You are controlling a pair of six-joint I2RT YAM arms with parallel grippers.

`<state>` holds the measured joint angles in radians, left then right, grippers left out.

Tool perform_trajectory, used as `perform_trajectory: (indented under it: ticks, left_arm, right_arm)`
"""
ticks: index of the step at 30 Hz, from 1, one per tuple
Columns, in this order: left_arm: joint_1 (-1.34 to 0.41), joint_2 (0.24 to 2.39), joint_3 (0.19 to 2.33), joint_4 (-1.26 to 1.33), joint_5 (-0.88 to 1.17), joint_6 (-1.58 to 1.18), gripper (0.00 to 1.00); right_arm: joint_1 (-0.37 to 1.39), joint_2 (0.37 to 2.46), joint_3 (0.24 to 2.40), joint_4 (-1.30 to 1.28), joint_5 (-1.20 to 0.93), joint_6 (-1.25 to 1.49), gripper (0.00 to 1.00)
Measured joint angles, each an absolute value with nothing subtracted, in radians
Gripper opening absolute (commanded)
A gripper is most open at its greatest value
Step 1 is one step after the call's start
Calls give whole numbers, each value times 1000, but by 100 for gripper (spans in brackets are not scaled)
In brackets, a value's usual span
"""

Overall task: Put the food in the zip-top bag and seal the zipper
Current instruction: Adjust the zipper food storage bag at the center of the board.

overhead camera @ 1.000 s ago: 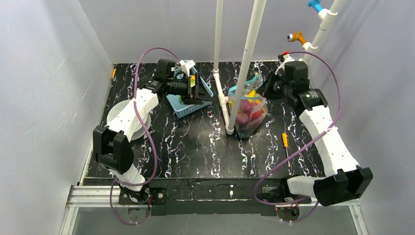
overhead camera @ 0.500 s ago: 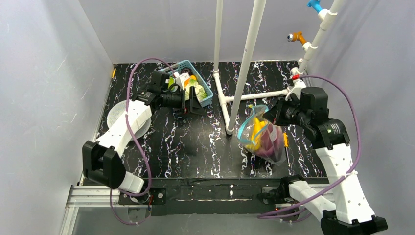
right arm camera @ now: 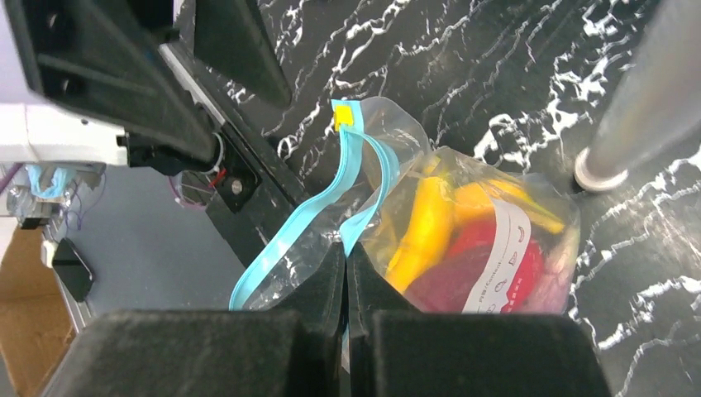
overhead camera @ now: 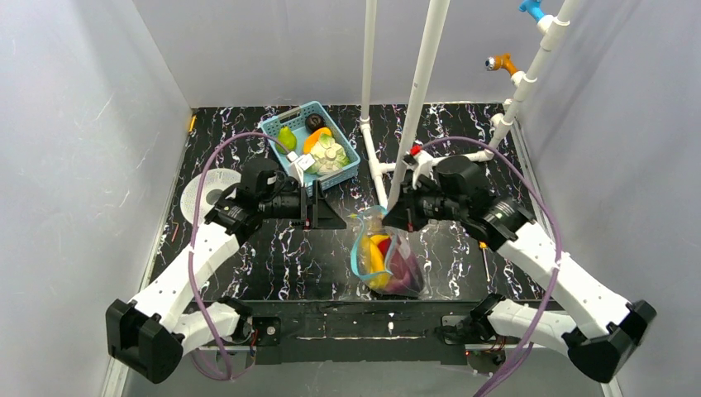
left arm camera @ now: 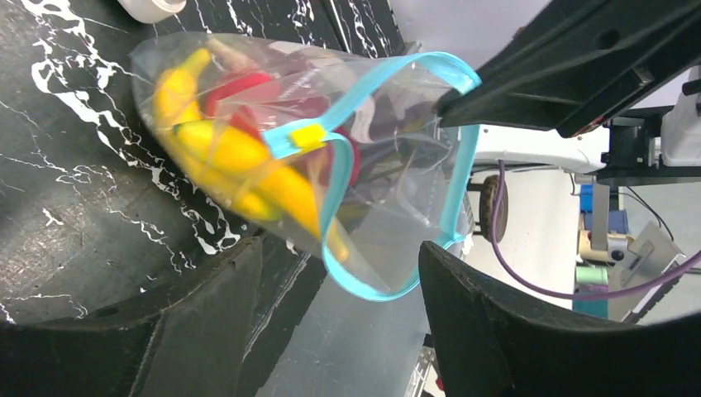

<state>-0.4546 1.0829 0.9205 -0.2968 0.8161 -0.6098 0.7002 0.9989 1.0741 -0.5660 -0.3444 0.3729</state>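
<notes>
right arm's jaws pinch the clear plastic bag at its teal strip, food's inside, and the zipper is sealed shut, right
Not sealed: the left wrist view shows the teal-blue zipper strip gaping open in a loop. The rest holds for the clear plastic bag.

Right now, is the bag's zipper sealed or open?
Open. In the left wrist view the zipper gapes in a wide teal loop, with food visible inside the zip-top bag.

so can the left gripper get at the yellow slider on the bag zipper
Probably yes: the left gripper is open, facing the yellow slider with nothing between, and the right gripper holds the zip-top bag by its rim.
</notes>
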Motion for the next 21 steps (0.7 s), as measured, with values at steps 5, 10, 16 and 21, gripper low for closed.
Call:
perform_trajectory:
  ticks: [5,10,16,21]
  left_arm:
    - [-462,1005,916,-317,739,-613,62]
    - [-462,1001,916,-326,674,-610,44]
    - [-462,1016,911,-345,573,-614,42]
    - [-462,1022,909,-340,562,-613,45]
  right_arm:
    - [739,1107,1124,-474,-307,411,1]
    - [749,1160,1162,-397,-301,440,1]
    - [770,1160,1162,-363,-302,455,1]
    - [786,1154,1129,-336,-302,467,1]
